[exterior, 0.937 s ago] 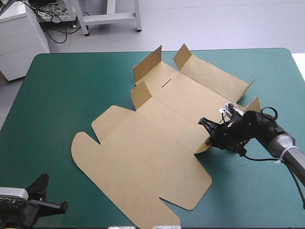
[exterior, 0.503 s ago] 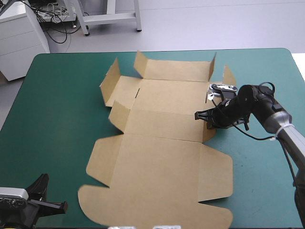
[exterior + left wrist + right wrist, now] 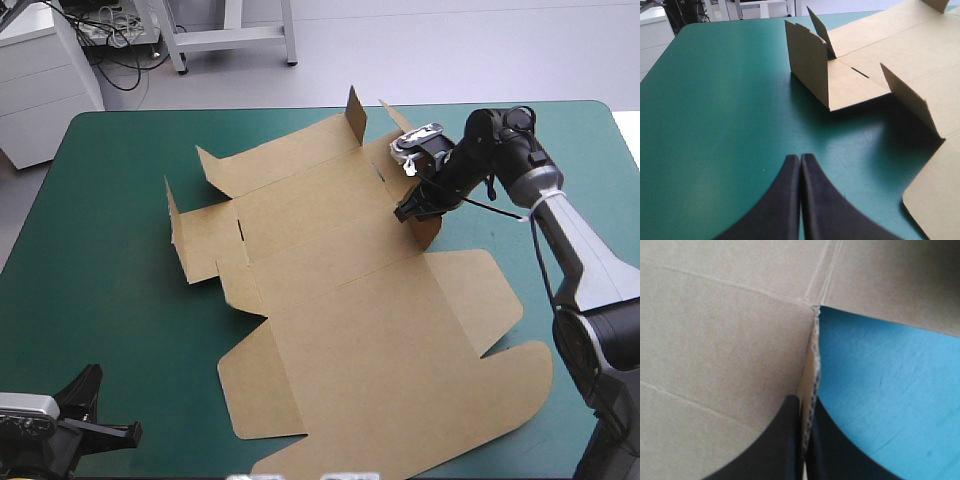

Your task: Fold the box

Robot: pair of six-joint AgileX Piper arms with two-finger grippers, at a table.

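The teal-green table (image 3: pixel 100 250) carries the brown box (image 3: pixel 380 330), spread mostly flat with some flaps upright.

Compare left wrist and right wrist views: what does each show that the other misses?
Left wrist only: the left gripper shut and empty over the teal-green cover, with raised flaps of the box ahead, apart from it. Right wrist only: the right gripper shut on an upright flap edge, crease lines close up. Both: brown board beside teal-green cover.
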